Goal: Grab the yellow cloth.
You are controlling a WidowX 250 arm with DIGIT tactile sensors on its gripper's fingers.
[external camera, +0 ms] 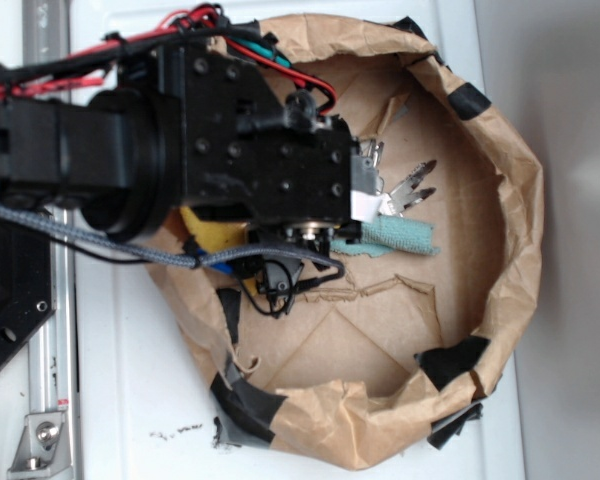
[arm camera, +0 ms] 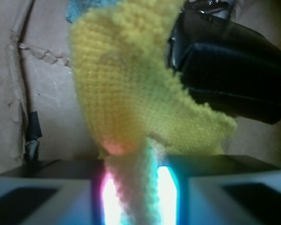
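In the wrist view the yellow cloth (arm camera: 131, 89) is a fuzzy bright rag that narrows into a bunched strip running down between my fingers. My gripper (arm camera: 139, 197) is shut on that strip, and the lit pads (arm camera: 113, 197) press it from both sides. From the exterior view only a patch of the yellow cloth (external camera: 216, 231) shows under the black arm (external camera: 250, 150), which hides the jaws and the rest of the rag. The cloth seems to hang above the cardboard floor.
A brown paper wall (external camera: 515, 230) patched with black tape rings the cardboard floor. A smaller teal cloth (external camera: 400, 237) and a metal clip (external camera: 412, 186) lie right of the arm. A black box (arm camera: 229, 70) sits close beside the yellow cloth.
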